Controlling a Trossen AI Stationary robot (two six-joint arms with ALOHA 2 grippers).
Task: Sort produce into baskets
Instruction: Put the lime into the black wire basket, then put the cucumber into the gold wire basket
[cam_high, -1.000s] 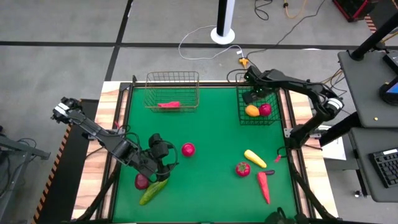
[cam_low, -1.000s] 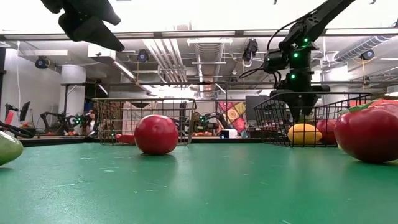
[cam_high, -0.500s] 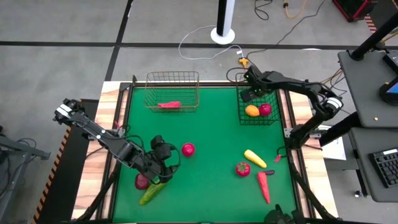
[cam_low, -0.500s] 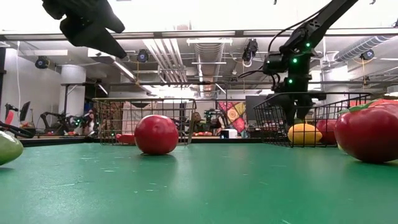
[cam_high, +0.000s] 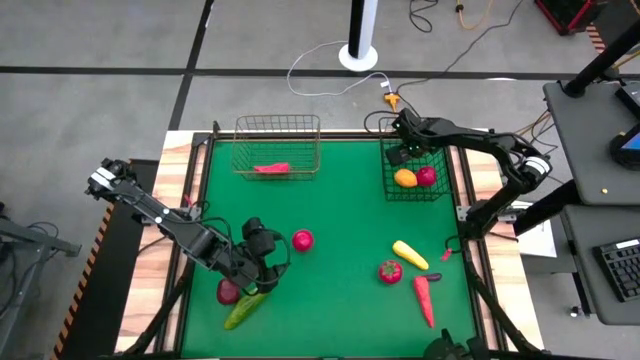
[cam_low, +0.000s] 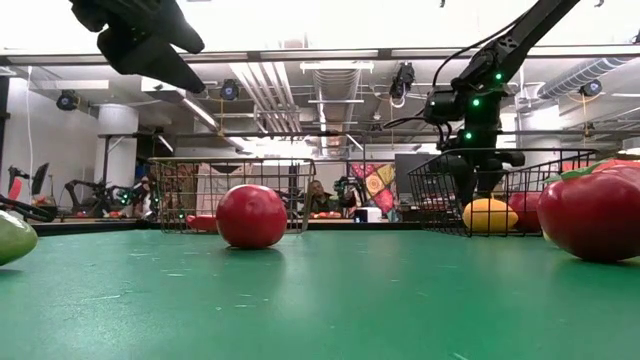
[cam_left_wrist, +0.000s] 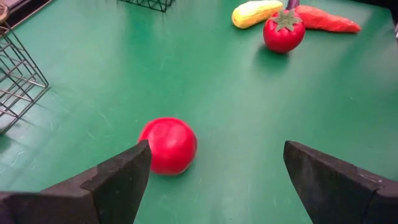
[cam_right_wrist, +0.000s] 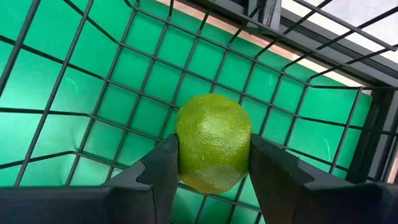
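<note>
My right gripper (cam_high: 398, 154) is shut on a green lime (cam_right_wrist: 213, 151) at the far left corner of the black wire basket (cam_high: 413, 172). The basket holds a yellow lemon (cam_high: 405, 178) and a pink-red fruit (cam_high: 426, 176). My left gripper (cam_high: 274, 260) is open and empty above the mat; a red round fruit (cam_left_wrist: 168, 145) lies just ahead of it. The tan wire basket (cam_high: 277, 146) holds a red chili (cam_high: 271, 168). A green cucumber (cam_high: 245, 308) and a dark-red fruit (cam_high: 228, 292) lie on the mat below the left arm. My right gripper pinches the lime's two opposite sides (cam_right_wrist: 184, 155) between its two fingers (cam_right_wrist: 163, 167). The fingers point down into the black basket from above. The lime is lifted clear, with the basket's mesh wall and the green floor behind it.
A long yellow piece (cam_high: 410, 254), a red tomato (cam_high: 390, 271) and a red chili (cam_high: 424, 298) lie at the near right of the green mat. The red round fruit lies near the mat's middle (cam_high: 340, 200). The mat's raised frame (cam_high: 195, 200) runs along the table's sides.
My left gripper has shifted a little toward the near edge, still open. My right gripper, still shut on the lime, has shifted slightly toward the table's left at the black basket.
</note>
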